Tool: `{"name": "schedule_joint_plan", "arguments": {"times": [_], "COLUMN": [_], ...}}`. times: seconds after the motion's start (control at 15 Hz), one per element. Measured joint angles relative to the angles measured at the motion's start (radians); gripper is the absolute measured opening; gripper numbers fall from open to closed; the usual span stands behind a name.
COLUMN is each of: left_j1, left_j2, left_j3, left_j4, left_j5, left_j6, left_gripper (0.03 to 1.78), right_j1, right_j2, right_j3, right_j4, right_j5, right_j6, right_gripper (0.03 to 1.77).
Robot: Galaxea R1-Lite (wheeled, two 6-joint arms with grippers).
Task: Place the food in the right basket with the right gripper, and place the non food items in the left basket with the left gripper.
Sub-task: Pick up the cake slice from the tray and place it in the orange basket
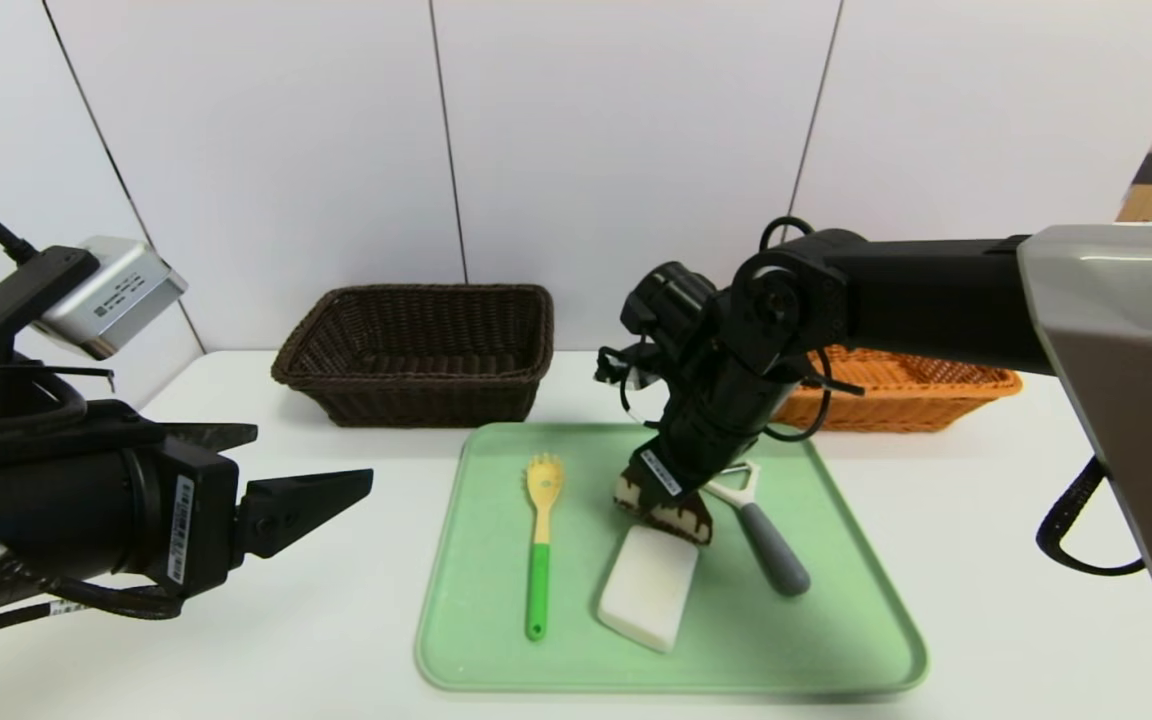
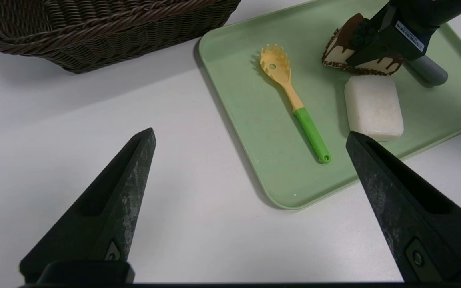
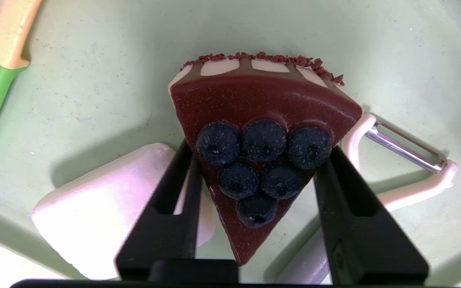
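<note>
— Two tools, what are they doing?
— One, the right tool (image 3: 254,176), pinches the brown cake slice with blueberries (image 3: 260,132) on the pale green plastic tray (image 1: 836,640), beside a white soap bar (image 1: 648,587). The left tool (image 2: 250,140) hangs wide open, holding nothing, over the white surface (image 2: 174,224)

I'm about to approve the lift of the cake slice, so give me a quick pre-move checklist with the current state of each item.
1. Right gripper straddles the cake slice, a finger against each side: ok.
2. Grip firm enough to lift: cannot tell.
3. Slice is food, bound for the orange basket: ok.
4. Peeler and white block lie close beside the slice and could be dragged: not ok.
5. Left gripper open, parked off the green tray: ok.
</note>
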Motion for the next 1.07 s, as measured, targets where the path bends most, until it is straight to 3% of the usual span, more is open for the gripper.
{"name": "schedule_joint_plan", "arguments": {"times": [0.13,0.67,1.07], "left_j1": [0.0,0.0,0.0], "left_j2": [-0.002,-0.007,-0.006], "left_j3": [0.0,0.0,0.0], "left_j4": [0.0,0.0,-0.003], "left_j5": [-0.001,0.0,0.002], "left_j6": [0.0,0.0,0.001], "left_gripper": [1.69,1.69,1.69], "right_j1": [0.0,0.021,0.063], "right_j2": [0.0,-0.03,-0.132], "right_j3": [0.001,0.001,0.001], "right_j4": [0.0,0.006,0.003], "right_j5": [0.0,0.0,-0.042], "right_j6": [0.0,0.003,-0.02], "right_gripper": [0.68,0.68,0.68]}}
